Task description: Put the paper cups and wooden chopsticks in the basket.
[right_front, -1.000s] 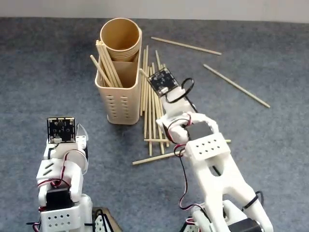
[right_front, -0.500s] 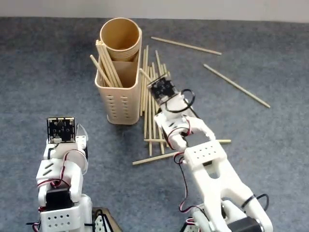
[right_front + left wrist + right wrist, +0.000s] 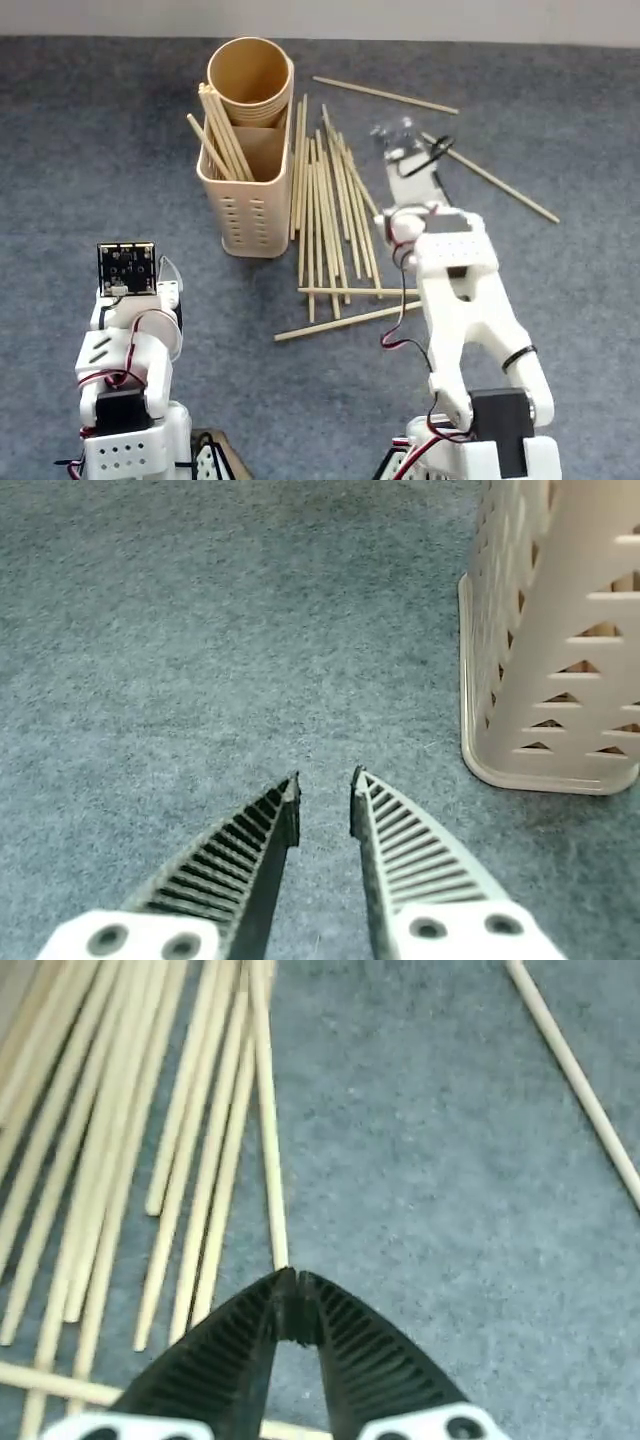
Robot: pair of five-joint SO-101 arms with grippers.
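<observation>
The beige basket (image 3: 245, 195) stands upright with a stack of paper cups (image 3: 250, 78) and a few chopsticks (image 3: 222, 135) in it. To its right, several wooden chopsticks (image 3: 325, 215) lie in a loose pile on the carpet. My right gripper (image 3: 297, 1292) is shut. Its tips sit at the near end of the pile's outermost chopstick (image 3: 266, 1130), and I cannot tell whether that end is pinched. The right arm (image 3: 408, 155) stretches out beside the pile. Near the front left, my left gripper (image 3: 325, 785) hovers open over bare carpet, short of the basket (image 3: 545, 670).
Two loose chopsticks lie apart from the pile: one at the back (image 3: 385, 95) and one to the right (image 3: 490, 178), also (image 3: 575, 1065). Two more (image 3: 345, 320) lie crosswise at the pile's near end. Grey carpet covers the table.
The right arm swung from over the chopstick pile to the right and farther out, uncovering the pile. The left arm has stayed put.
</observation>
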